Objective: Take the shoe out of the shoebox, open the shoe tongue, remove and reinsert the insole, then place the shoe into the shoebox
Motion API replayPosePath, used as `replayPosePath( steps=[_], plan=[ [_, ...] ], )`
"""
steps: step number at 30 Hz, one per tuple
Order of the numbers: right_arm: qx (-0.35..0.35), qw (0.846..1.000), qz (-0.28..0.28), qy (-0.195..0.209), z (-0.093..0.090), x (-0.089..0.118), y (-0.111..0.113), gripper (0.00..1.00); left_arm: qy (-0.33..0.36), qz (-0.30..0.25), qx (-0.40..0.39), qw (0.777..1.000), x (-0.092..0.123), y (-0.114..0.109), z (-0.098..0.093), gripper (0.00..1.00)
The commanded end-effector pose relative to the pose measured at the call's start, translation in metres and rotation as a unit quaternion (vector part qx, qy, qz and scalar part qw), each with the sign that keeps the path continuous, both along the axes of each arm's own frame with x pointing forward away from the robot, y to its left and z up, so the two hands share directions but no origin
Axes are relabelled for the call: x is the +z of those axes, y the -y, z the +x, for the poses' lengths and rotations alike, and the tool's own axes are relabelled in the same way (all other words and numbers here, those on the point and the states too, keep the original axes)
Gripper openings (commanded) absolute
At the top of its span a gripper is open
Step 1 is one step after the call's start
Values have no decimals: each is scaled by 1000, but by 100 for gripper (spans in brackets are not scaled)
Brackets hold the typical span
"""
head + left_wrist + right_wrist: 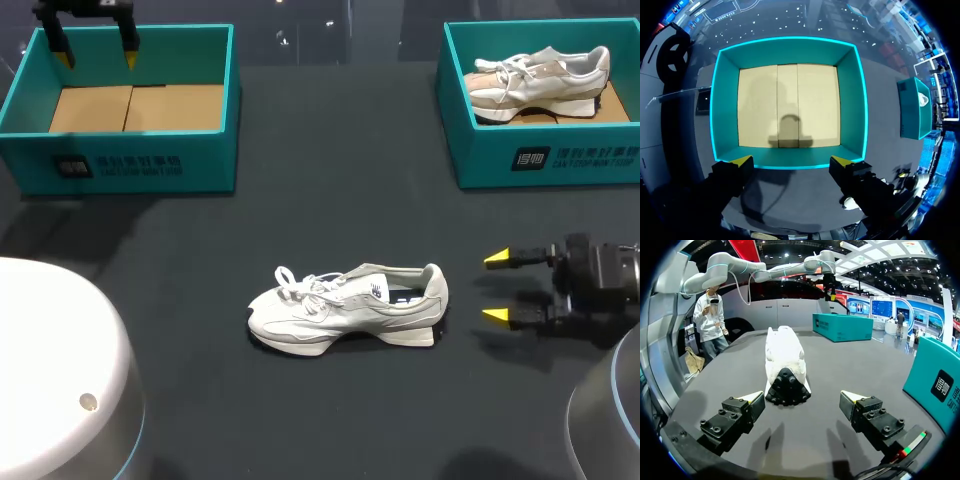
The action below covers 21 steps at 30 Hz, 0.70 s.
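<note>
**Position of task item.** White sneaker (345, 308): out of both boxes, upright on its sole near the middle of the counter (330, 200), toe toward the left arm's side, heel toward the right tool (497, 287).

**Right tool.** Spread wide, holding nothing. Level with the heel and just short of it, no contact.

**Left tool (97, 52).** Spread wide, holding nothing. Poised above the left shoebox (120, 165), over its bare cardboard floor.

**Also present.** Second sneaker (540, 82) lying inside the right shoebox (560, 160), well apart from both tools.

**Probable faults from here (judgement only).**
- Pushing instead of gripping: with nothing bracing the toe, expect sliding or turning on first contact by a single fingertip.
- Tipping onto one side: likely after a pinch high on the soft heel collar.
- Crushing the collar: narrows the opening and hampers work on tongue and insole.
- Snagging the loose laces near the toe while lifting the tongue.

**Hidden or unclear.**
- Insole: not identifiable. Only a dark opening in the head view, so seating cannot be confirmed.
- Tongue: position hard to make out under the laces.
- Right wrist view: heel and rear outsole end-on only, with laces and opening out of sight behind them.
- Far flank of the sneaker: unseen in every view.
</note>
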State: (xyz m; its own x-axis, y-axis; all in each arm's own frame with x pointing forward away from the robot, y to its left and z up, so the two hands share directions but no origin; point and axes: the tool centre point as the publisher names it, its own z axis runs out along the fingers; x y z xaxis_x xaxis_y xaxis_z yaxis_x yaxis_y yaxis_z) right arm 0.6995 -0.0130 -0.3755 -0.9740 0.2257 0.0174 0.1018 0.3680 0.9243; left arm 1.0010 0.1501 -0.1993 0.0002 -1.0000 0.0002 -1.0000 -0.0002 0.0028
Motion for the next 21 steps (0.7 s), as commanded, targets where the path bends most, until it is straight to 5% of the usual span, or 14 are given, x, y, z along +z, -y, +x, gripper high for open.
replayPosePath(
  steps=[1,21],
  plan=[
    [-5,1000,0,-1,0,-7,-14,100,0,0,0,1000,0,0,0,100],
    [15,1000,6,-10,-7,-23,-48,100,0,0,0,1000,0,0,0,100]
  ],
)
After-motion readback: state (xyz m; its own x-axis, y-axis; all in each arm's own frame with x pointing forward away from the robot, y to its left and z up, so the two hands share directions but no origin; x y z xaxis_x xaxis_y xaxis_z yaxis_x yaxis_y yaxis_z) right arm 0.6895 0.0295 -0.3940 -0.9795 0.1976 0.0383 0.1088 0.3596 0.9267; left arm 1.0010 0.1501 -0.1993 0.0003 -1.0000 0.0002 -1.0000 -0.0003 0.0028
